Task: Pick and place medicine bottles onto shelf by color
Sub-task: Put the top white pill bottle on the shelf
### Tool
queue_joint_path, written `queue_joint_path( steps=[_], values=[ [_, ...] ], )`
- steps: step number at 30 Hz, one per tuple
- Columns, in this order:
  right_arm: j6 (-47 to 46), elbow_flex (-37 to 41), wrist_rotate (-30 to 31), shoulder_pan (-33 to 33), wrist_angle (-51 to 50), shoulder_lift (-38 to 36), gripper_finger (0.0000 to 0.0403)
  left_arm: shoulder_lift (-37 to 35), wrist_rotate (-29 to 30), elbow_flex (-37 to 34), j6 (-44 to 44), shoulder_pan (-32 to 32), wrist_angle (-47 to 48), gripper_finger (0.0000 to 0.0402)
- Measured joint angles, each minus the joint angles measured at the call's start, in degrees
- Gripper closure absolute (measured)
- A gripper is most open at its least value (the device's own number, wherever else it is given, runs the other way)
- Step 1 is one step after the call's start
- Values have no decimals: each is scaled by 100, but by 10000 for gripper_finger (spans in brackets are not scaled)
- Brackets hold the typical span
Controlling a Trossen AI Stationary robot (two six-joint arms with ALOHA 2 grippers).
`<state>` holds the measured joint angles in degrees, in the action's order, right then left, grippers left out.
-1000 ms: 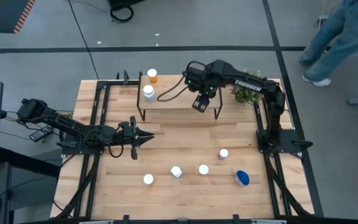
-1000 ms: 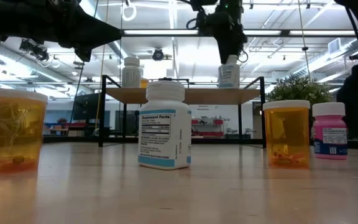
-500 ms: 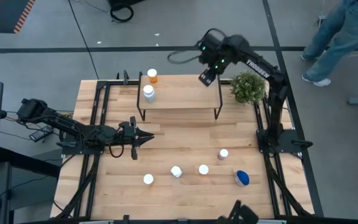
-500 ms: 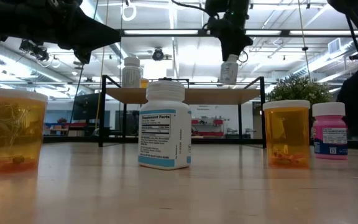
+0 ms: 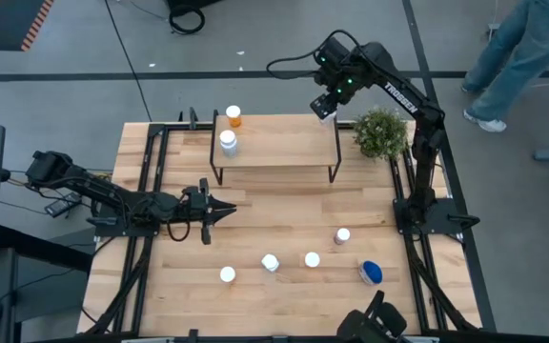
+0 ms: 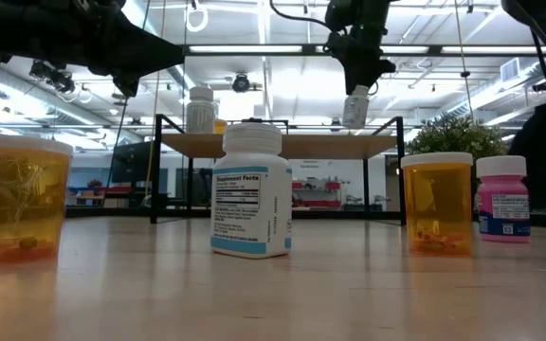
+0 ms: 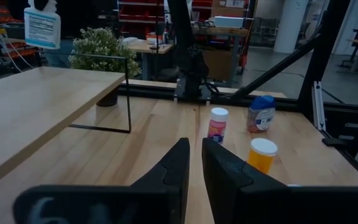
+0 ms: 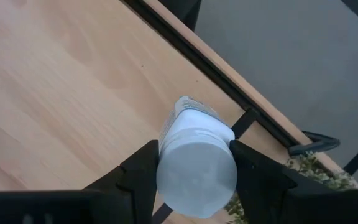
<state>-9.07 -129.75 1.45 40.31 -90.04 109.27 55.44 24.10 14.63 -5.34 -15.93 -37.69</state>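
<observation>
I see the right gripper (image 5: 325, 107) clamping a white-capped white bottle (image 8: 196, 163) above the light-wood shelf's (image 5: 279, 145) far right corner. Table bottle reads "Supplement Facts" (image 6: 249, 202). Left gripper (image 5: 225, 211) rests closed.

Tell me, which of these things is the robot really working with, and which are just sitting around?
Part of the job:
- shelf, two bottles already on it
- white bottle held in the right gripper above the shelf's corner
- loose bottles on the table, such as the blue-topped one
- left gripper, waiting over the table

Just there:
- plant
- person standing nearby
</observation>
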Motion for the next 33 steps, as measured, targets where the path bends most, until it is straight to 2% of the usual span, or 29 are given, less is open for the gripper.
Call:
queue_joint_path(
  steps=[11, 23, 33],
  values=[
    [-606, 4, 4, -35, 2, 2, 218, 0, 0, 0, 0, 0, -2, 346],
    [-282, 312, 52, -262, 288, 2, 218, 0, 1, 0, -4, -8, -2, 348],
    [-341, 334, 168, -131, 380, 29, 218, 0, 0, 0, -7, -8, -2, 352]
  ],
)
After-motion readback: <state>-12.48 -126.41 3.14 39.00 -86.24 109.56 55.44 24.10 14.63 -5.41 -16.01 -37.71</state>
